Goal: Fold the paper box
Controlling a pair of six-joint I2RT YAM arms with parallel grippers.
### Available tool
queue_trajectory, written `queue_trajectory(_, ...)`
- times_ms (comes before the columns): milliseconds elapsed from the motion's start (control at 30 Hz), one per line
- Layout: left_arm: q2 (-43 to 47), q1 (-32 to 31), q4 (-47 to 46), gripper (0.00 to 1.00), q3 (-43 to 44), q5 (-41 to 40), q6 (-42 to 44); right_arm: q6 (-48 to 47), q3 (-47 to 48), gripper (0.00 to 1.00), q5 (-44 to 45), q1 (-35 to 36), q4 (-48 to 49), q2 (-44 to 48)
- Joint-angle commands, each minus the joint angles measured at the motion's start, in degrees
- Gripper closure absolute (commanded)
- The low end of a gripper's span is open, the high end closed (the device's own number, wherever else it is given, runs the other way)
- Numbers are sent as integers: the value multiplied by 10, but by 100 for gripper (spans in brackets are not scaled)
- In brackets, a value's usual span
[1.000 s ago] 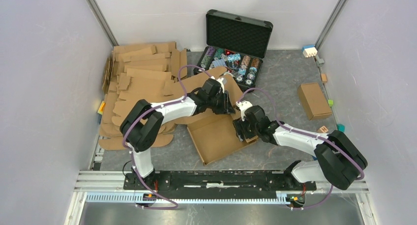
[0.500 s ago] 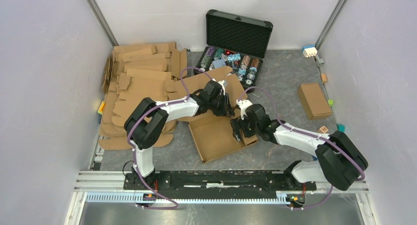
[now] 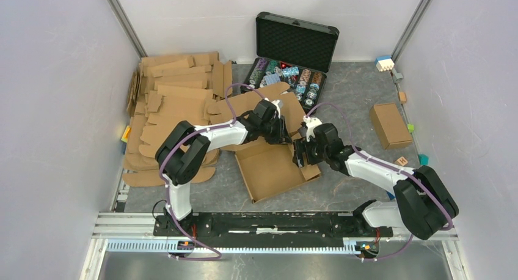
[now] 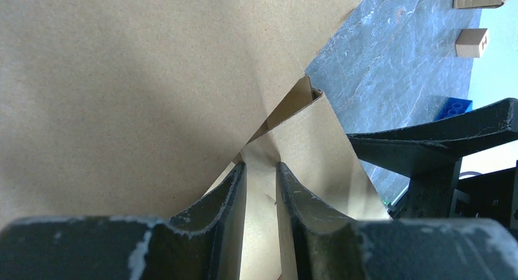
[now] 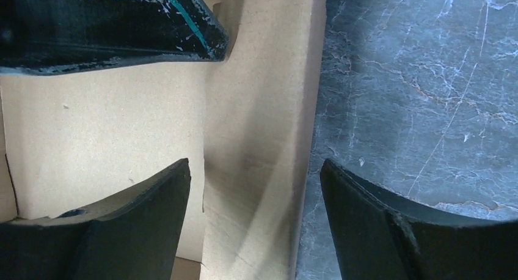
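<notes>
Open black case (image 3: 297, 40), flat cardboard stack (image 3: 174, 84), small brown box (image 3: 389, 125)

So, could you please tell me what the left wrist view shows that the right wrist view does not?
Only the left wrist: the left gripper pinched on a thin flap of the paper box, with a blue block beyond. Only the right wrist: the right gripper open, straddling one box wall. Both: brown cardboard and the grey table.

1. Table (image 3: 354, 90): dark grey, marbled surface.
2. Centre: paper box (image 3: 269, 170), part-folded, open side up.
3. Left: heap of flat cardboard sheets (image 3: 174, 93).
4. Far edge: open black case (image 3: 296, 44) holding poker chips.
5. Right: small closed cardboard box (image 3: 389, 125); coloured blocks (image 3: 385, 63) by the wall.
</notes>
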State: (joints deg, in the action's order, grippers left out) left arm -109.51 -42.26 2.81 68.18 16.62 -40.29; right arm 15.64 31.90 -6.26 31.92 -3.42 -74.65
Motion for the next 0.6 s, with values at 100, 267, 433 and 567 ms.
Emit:
queue_trajectory(100,-21,-7,-5,69,24,-1,-9,-6,37,29,26,-9,18,-5)
queue_trajectory(267,-22,-8,2,69,29,-6,-6,-12,40,47,42,-9,22,-18)
queue_trajectory(433,-9,-11,11,67,30,-14,1,-22,41,64,75,-9,20,-37)
queue_trajectory(567,26,-12,48,57,26,-38,23,-27,38,65,107,-9,18,-44)
